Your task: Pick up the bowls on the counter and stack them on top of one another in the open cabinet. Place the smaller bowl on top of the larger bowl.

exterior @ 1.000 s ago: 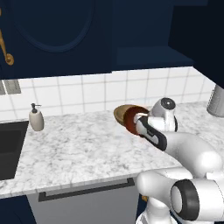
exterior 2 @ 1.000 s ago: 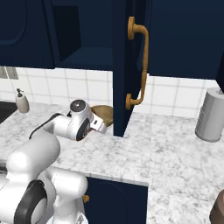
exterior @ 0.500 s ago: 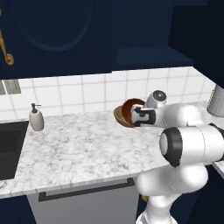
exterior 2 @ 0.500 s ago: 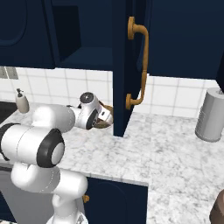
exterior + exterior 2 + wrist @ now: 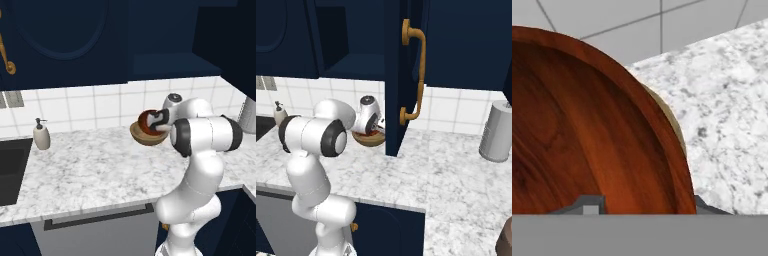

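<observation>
The smaller bowl (image 5: 148, 121), dark reddish-brown and glossy, is tipped on edge just above the larger bowl (image 5: 145, 138), which rests on the counter (image 5: 95, 165) near the tiled wall. My gripper (image 5: 159, 120) is shut on the smaller bowl's rim from the right. In the hand view the smaller bowl (image 5: 577, 130) spans the left, one fingertip (image 5: 587, 205) inside it and the other outside; a sliver of the larger bowl (image 5: 673, 121) shows behind. From the right I see my gripper (image 5: 377, 128) over the larger bowl (image 5: 369, 140). The open cabinet (image 5: 172, 64) (image 5: 351, 67) is above.
An open navy door with a brass handle (image 5: 416, 75) hangs close beside the bowls on their right. A soap dispenser (image 5: 41, 136) and a dark sink (image 5: 10, 170) lie to the left. A steel canister (image 5: 498, 131) stands far right on the counter.
The arm has folded upright and the hand has turned. The smaller bowl has been carried over the larger bowl, which has stayed in place.
</observation>
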Robot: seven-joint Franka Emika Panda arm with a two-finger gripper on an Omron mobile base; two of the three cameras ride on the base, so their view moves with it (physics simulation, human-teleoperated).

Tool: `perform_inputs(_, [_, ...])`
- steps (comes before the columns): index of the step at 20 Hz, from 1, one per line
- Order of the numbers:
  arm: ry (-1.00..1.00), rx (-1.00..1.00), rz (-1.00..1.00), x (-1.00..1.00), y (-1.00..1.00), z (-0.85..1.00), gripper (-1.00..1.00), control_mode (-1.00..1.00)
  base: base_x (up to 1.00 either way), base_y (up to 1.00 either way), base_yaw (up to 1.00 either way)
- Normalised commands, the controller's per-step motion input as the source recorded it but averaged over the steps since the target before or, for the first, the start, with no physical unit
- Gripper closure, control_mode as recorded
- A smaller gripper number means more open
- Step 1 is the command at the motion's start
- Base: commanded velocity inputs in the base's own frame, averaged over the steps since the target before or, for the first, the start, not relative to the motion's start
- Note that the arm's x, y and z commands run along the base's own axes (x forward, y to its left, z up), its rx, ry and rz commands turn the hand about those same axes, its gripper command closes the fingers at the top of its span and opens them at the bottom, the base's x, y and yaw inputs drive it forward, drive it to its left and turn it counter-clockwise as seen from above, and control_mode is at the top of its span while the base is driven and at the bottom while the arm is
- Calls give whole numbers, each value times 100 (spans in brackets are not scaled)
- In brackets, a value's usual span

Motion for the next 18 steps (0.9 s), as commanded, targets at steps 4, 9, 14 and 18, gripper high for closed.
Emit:
perform_inputs(4, [15, -9, 0, 85, 0, -63, 100, -100, 0, 0, 0])
perform_inputs(9, [7, -3, 0, 55, 0, -9, -100, -100, 0, 0, 0])
perform_inputs(14, [0, 3, 0, -6, -6, 43, -100, -100, 0, 0, 0])
perform_inputs(18, [4, 1, 0, -26, -15, -11, -100, -100, 0, 0, 0])
